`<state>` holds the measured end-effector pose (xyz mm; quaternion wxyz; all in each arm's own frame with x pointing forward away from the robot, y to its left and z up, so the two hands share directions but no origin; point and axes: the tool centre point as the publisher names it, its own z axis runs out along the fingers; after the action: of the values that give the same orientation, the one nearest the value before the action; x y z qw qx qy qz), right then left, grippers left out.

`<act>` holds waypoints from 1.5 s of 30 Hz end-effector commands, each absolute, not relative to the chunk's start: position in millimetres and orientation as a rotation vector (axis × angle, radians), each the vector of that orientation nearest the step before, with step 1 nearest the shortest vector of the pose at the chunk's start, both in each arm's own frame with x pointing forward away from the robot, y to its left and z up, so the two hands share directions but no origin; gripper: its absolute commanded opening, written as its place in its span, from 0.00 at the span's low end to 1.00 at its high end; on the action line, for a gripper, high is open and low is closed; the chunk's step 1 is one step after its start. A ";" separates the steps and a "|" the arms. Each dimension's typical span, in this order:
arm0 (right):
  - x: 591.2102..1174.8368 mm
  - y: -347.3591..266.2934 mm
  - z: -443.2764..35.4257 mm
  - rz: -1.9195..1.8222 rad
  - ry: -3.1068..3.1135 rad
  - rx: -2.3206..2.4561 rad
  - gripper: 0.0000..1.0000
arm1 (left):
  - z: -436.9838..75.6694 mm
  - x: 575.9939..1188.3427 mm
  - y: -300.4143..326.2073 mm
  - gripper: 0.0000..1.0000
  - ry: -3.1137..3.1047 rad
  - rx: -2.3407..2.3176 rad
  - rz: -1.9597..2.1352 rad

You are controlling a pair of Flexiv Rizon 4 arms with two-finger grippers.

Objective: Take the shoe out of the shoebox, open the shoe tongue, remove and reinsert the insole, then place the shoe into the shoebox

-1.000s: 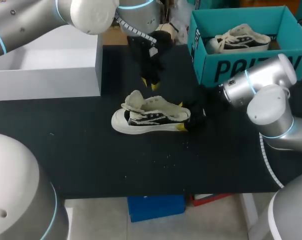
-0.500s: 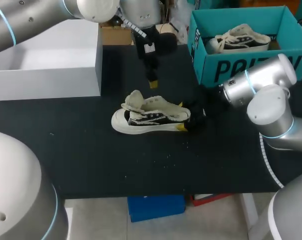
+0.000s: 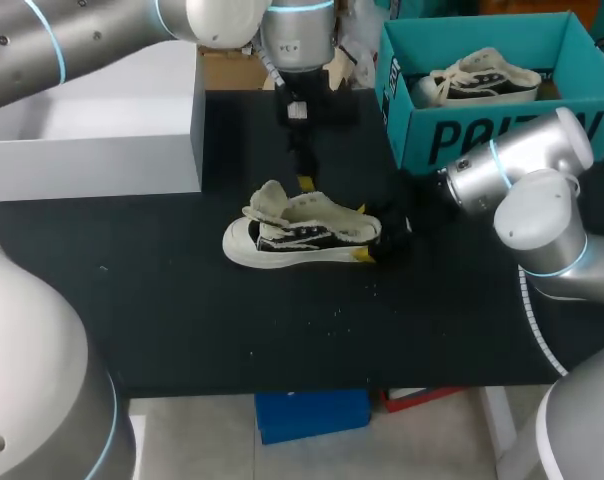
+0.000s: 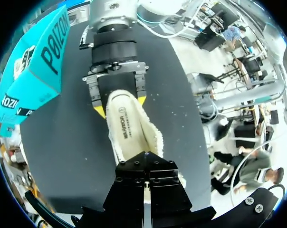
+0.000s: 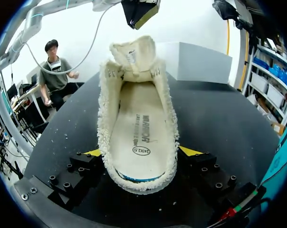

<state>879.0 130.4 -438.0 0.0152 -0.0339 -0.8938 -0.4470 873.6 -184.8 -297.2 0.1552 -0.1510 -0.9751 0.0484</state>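
On the black table (image 3: 182, 330), about the middle, the shoe (image 3: 297, 236) stands on its sole outside the box. Its white toe points to 9 o'clock and its heel to 3 o'clock.

The right gripper (image 3: 364, 232) comes in at the shoe's 3 o'clock end and is clenched on the heel. In the right wrist view one yellow tip presses each side of the fleecy collar. The same view looks straight down into the shoe, where the pale insole (image 5: 138, 128) lies flat inside. The tongue (image 5: 133, 54) is folded up and forward over the toe end, leaving the mouth wide.

At the shoe's 12 o'clock, the left gripper (image 3: 304, 183) hangs above the far rim of the collar. Its fingers are pressed together with nothing between them. The right wrist view shows it over the tongue and clear of it.

Farther back, at about 10 o'clock from the shoe, a white box (image 3: 112, 150) sits on the table's far left part. At about 2 o'clock stands the teal shoebox (image 3: 482, 140), open at the top. A second shoe (image 3: 482, 80) lies inside it, toe toward 9 o'clock. The right arm passes just in front of the shoebox's near wall.
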 end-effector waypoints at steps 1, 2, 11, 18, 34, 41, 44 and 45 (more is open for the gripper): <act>880.0 130.9 -440.1 -1.390 -2.781 -0.108 0.00 | -306.7 879.3 -194.2 0.00 -2.673 -0.764 0.134; 880.0 130.9 -440.1 -1.390 -2.781 -0.108 0.00 | -307.6 878.9 -195.4 0.00 -2.681 -0.757 0.133; 880.0 130.9 -440.1 -1.390 -2.781 -0.108 0.00 | -323.1 873.5 -193.8 0.00 -2.713 -0.540 0.223; 880.0 130.9 -440.1 -1.390 -2.781 -0.108 0.00 | -325.0 867.2 -194.5 0.00 -2.716 -0.450 0.220; 880.0 130.9 -440.1 -1.390 -2.781 -0.108 0.00 | -324.7 868.5 -191.4 0.00 -2.746 -0.390 0.184; 880.0 130.9 -440.1 -1.390 -2.781 -0.108 0.00 | -342.7 874.1 -193.6 0.00 -2.747 -0.302 0.175; 880.0 130.9 -440.1 -1.390 -2.781 -0.108 0.00 | -352.8 875.8 -193.6 0.00 -2.738 -0.278 0.184; 880.0 130.9 -440.1 -1.390 -2.781 -0.108 0.00 | -355.0 876.1 -193.7 0.00 -2.736 -0.273 0.175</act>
<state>879.0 130.4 -438.1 0.0151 -0.0338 -0.8938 -0.4470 871.7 -192.0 -340.8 0.1857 -0.0978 -0.9760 0.0577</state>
